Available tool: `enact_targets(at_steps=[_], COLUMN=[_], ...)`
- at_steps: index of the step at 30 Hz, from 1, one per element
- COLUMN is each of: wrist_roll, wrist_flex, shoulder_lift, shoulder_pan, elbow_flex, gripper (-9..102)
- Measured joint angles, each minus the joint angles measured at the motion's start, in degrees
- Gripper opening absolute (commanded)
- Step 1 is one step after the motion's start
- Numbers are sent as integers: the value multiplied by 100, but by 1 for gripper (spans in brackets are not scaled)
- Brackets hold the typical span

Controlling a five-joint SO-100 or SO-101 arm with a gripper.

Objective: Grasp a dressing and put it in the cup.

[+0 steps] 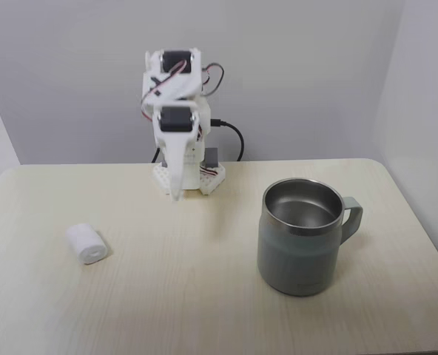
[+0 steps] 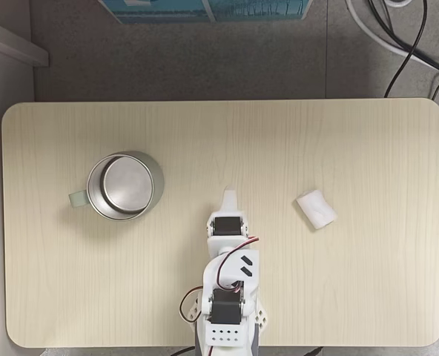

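From my feed I cannot tell whether the folded-down end effector is parted or clenched, though it grips nothing, while the gauze roll lies on the desk, well apart from the steel-lined mug.

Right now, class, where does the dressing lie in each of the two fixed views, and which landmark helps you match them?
A fixed view facing the arm: the dressing lies on the table at lower left, left of the arm.
A fixed view from above: the dressing lies right of centre, right of the arm.
Shared landmark: the cup, on the arm's opposite side in both.
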Motion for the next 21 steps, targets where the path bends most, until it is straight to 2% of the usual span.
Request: enact_targets(at_steps=[5,12,15,21], wrist_roll=[-9,53,53,53], wrist_flex=[404,1450,2004,2355], shoulder_lift=[1222,3551,4588,5651], shoulder_pan=[158,1151,1538,2382], elbow_flex=[1301,3401,4184,4605], gripper=[2,11,18,26])
